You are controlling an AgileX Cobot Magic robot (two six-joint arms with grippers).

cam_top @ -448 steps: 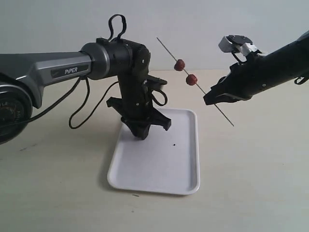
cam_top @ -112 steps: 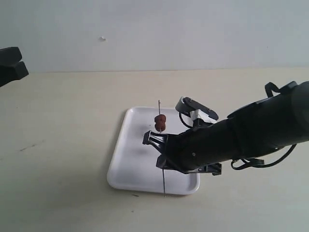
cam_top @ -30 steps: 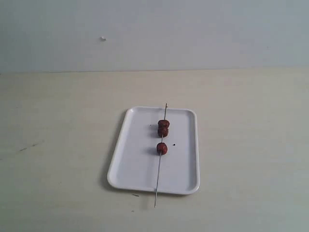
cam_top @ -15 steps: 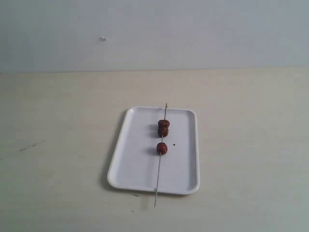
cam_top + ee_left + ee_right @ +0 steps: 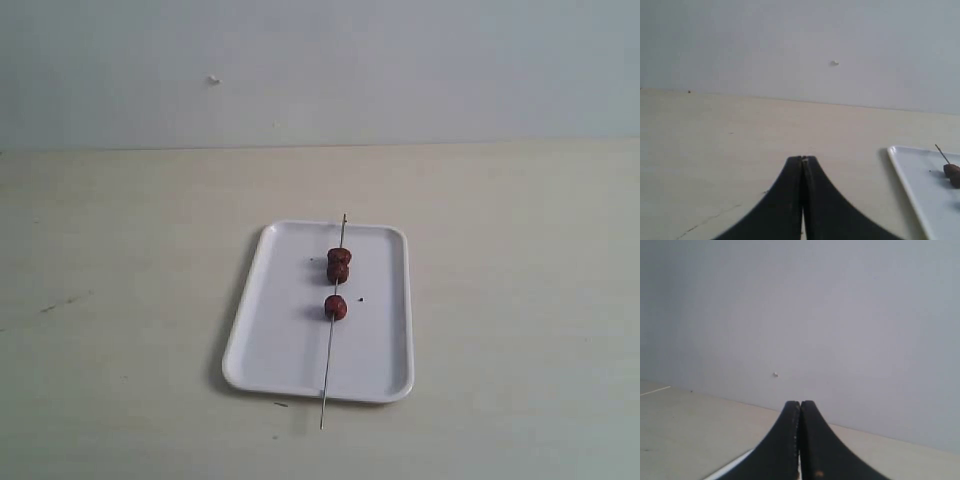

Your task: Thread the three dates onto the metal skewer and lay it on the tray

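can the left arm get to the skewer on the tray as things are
Probably yes. The metal skewer lies in the open across the tray, with nothing over it. The left gripper is off to the tray's side and shut, so it would have to open first.

No readable text, label, brand or number shows in any view.
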